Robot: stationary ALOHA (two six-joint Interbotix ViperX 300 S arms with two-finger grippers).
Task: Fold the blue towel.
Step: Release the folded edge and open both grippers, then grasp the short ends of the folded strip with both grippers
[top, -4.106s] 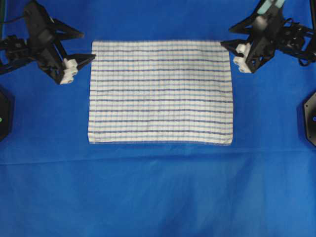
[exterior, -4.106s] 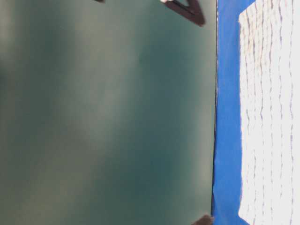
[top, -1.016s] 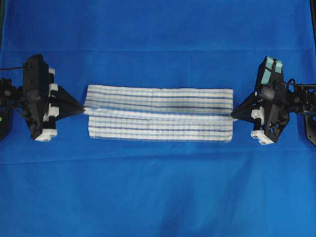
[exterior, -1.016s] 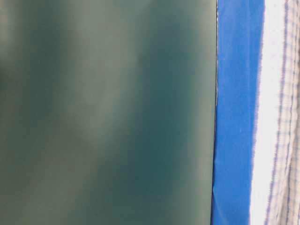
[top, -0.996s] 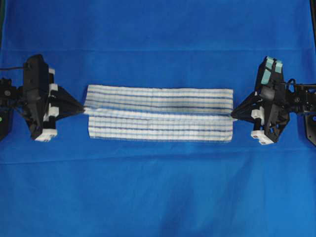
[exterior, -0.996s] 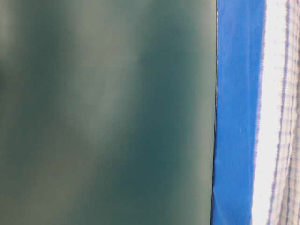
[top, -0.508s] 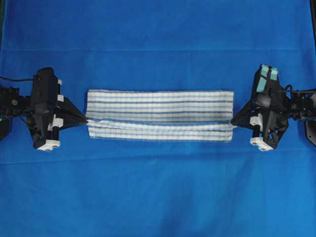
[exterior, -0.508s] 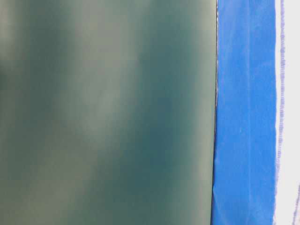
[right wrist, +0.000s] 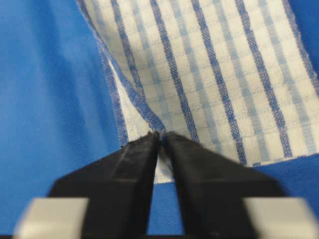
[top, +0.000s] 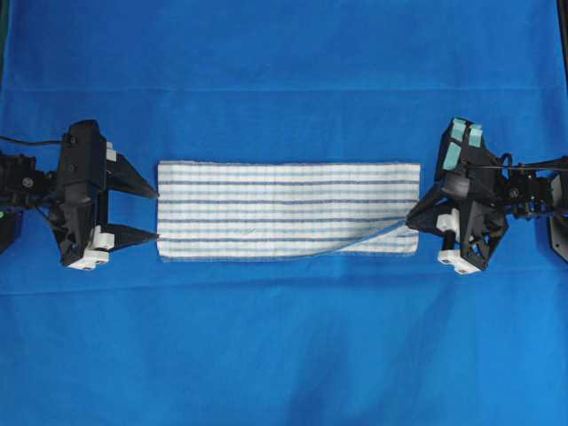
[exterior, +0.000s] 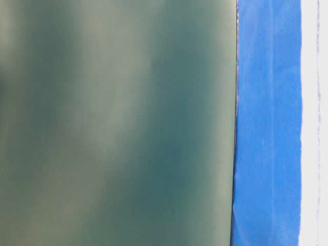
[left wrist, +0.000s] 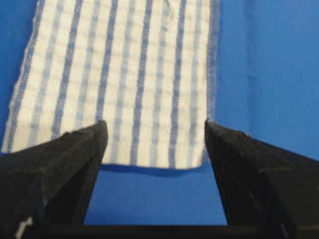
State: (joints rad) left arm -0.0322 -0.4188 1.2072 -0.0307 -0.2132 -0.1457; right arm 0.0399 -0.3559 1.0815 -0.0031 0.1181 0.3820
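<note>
Left tool (top: 156,214) spread, clear of the towel (top: 288,209). Right tool (right wrist: 160,137) nearly pressed together, pinching the towel's corner hem. Risk: withdrawing before release drags the top layer, undoing the fold.

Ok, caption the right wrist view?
Right gripper fingers pinching the blue towel corner, edge lifted off the blue cloth.

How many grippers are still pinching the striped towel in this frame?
1. The right gripper is shut on the blue towel's near-right corner, lifting that edge. The left gripper stands open at the towel's left end, holding nothing.
</note>
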